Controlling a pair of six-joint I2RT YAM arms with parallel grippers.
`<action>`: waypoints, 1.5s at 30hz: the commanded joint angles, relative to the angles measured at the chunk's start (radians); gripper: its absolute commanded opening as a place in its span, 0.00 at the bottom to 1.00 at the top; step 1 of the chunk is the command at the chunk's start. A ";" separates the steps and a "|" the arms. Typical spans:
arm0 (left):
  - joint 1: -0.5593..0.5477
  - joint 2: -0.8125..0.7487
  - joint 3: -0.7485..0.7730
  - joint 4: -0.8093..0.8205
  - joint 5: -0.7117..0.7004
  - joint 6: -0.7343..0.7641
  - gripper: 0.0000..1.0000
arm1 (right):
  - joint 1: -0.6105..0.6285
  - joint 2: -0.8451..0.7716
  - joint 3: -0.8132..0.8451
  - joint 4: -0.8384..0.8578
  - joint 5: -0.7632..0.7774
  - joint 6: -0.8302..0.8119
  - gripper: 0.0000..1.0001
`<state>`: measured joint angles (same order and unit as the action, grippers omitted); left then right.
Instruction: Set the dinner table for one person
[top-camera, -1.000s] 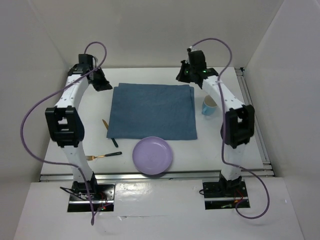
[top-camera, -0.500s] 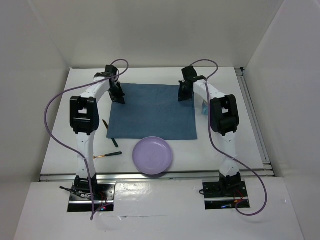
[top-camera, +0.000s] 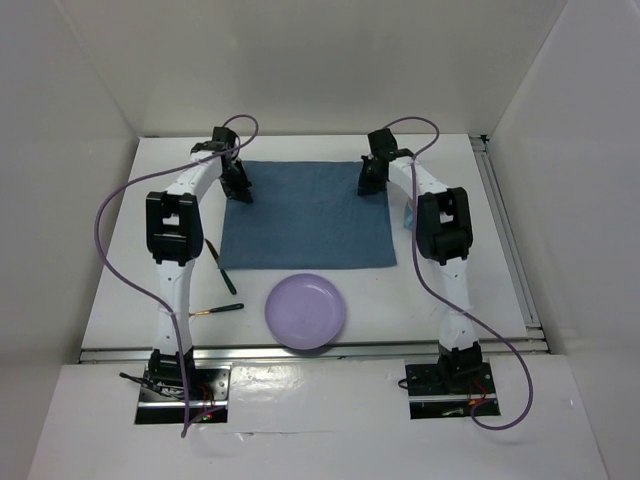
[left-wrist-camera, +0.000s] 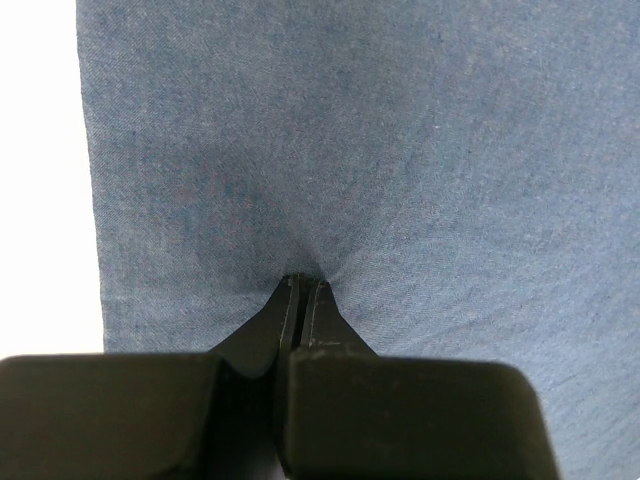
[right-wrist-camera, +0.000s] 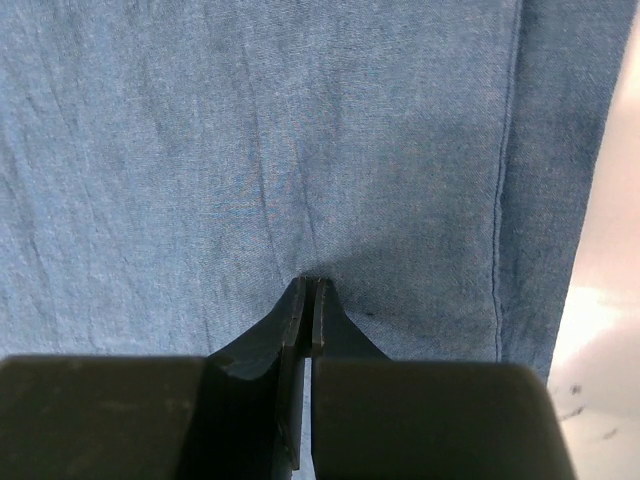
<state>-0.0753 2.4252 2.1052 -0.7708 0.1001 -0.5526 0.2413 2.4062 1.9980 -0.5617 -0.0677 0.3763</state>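
rails edge the right and near sides of the dinner table, a flat matte-white top boxed in by white walls, with open margin to the right of the blue cloth placemat. the table lies directly under both arms. left gripper and right gripper, jaws closed, each pinch a pucker near the placemat's far corners. purple plate sits just beside its near edge.

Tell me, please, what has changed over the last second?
Both arms came down: the left gripper and right gripper now pinch the far corners of the blue rectangular cloth placemat, whose near edge shifted slightly away. The round purple plate and black-handled fork stayed put.
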 joint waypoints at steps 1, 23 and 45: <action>-0.004 0.066 0.044 0.007 0.015 0.002 0.00 | -0.017 0.082 0.034 -0.015 0.025 -0.001 0.00; -0.004 -0.642 -0.153 -0.045 -0.142 0.050 0.82 | 0.144 -0.632 -0.387 0.052 -0.024 -0.002 0.80; -0.014 -1.187 -1.050 0.119 -0.172 -0.118 0.74 | 0.506 -0.958 -1.257 0.226 -0.152 0.326 0.81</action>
<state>-0.0860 1.2839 1.0679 -0.6842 -0.0418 -0.6376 0.7216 1.4067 0.7254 -0.4091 -0.2249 0.6846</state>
